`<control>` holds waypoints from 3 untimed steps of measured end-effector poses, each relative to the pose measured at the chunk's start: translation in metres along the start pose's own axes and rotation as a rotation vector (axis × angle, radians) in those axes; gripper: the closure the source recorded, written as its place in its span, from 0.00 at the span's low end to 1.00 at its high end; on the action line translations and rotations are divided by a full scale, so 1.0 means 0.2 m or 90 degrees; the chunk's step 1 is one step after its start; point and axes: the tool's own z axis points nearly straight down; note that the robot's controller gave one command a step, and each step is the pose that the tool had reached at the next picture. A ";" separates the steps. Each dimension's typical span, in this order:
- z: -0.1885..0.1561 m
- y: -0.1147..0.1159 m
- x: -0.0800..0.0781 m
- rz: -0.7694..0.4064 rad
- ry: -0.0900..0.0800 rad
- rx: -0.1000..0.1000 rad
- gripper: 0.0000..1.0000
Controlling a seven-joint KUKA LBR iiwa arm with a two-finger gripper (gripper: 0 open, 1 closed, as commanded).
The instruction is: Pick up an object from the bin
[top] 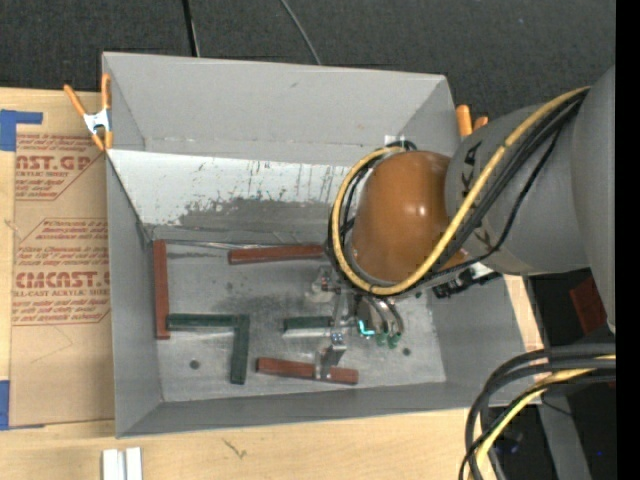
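My gripper (330, 353) hangs low near the bin's front, right of the middle, under the orange dome. Its fingertips are down at the right part of a red-brown flat stick (300, 370) that lies along the front of the floor. A short dark green stick (305, 324) lies just behind the gripper, partly hidden by it. A dark green L-shaped pair of sticks (225, 330) lies to the left. Whether anything sits between the fingers is hidden.
Another red-brown stick (275, 255) lies towards the back of the floor. A third one (160, 290) runs along the left wall. The arm and its cables cover the bin's right side.
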 end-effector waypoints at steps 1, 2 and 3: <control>-0.02 0.00 -0.01 0.000 -0.005 0.000 0.00; 0.30 0.03 -0.04 0.067 -0.037 -0.004 1.00; 0.30 0.03 -0.03 0.067 -0.037 -0.004 1.00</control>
